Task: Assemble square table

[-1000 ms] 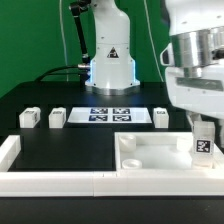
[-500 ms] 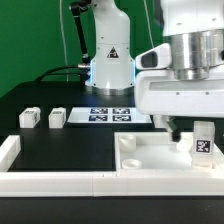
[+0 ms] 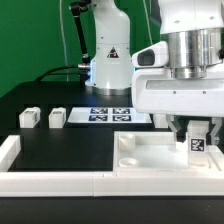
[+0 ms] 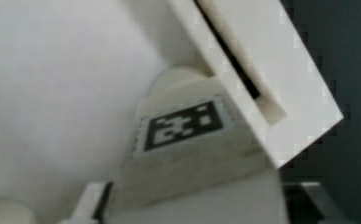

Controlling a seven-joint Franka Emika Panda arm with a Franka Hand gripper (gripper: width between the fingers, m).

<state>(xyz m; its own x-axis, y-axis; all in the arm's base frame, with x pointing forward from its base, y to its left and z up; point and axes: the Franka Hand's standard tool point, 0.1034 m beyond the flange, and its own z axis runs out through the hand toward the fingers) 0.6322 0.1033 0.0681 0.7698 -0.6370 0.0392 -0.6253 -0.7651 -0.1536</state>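
Note:
The white square table slab [image 3: 150,155] lies at the front of the exterior view's right, just behind the border wall. A tagged white leg block [image 3: 197,143] stands upright at its near-right corner. My gripper [image 3: 197,128] has come down over the block, with a finger against each side and the jaws still closing on it. In the wrist view the leg block [image 4: 195,150] fills the space between my fingers [image 4: 99,200], with the slab [image 4: 70,80] behind it and my gripper [image 4: 203,200] around it. Two more leg blocks [image 3: 30,117] [image 3: 57,117] sit at the left.
The marker board [image 3: 110,113] lies at the back centre in front of the robot base [image 3: 110,60]. A long low white border wall [image 3: 50,182] runs along the front and turns up at the left. My arm hides the table's back right.
My gripper has shifted slightly to the exterior view's left over the leg block. The block now sits slightly further to the exterior view's left between the fingers.

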